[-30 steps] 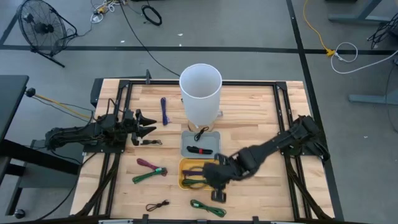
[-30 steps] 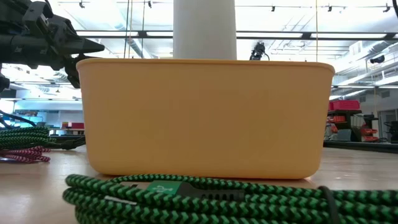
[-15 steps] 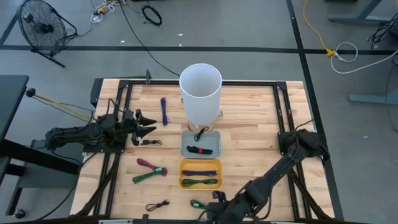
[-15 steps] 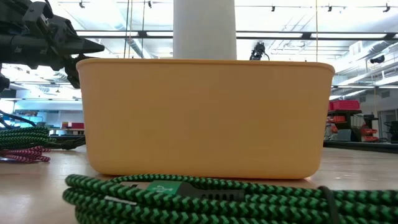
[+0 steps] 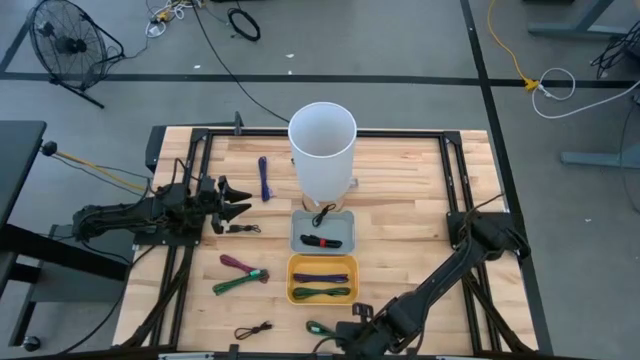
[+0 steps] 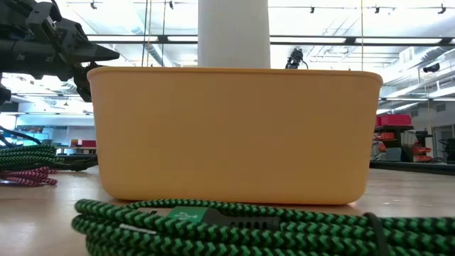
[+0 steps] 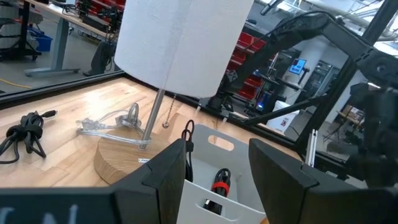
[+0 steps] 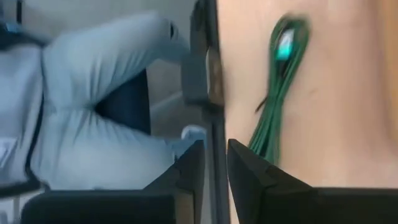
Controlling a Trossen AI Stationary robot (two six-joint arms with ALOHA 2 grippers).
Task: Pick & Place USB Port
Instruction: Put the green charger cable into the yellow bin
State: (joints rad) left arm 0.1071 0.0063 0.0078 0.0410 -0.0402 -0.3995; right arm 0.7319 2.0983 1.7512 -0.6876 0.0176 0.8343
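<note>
A coiled green USB cable (image 5: 318,329) lies on the wood by the table's near edge; it also shows in the low view (image 6: 213,217) and the right wrist view (image 8: 278,93). My right gripper (image 5: 350,330) hovers beside it at the near edge, its fingers (image 8: 216,163) a narrow gap apart and empty. A yellow bin (image 5: 322,280) holds purple and green cables. A grey tray (image 5: 322,232) holds a black and red cable. My left gripper (image 5: 238,205) waits open at the table's left, pointing toward the tray (image 7: 217,149).
A tall white cylinder (image 5: 322,150) stands on a round wooden base behind the tray. Loose cables lie left of the bins: purple (image 5: 264,178), black (image 5: 243,229), pink and green (image 5: 240,273), black (image 5: 253,330). A person in grey trousers sits beyond the near edge.
My right gripper has moved from beside the yellow bin's near right corner toward the table's near edge, and now sits by the green cable there. The cables and bins have stayed where they were.
</note>
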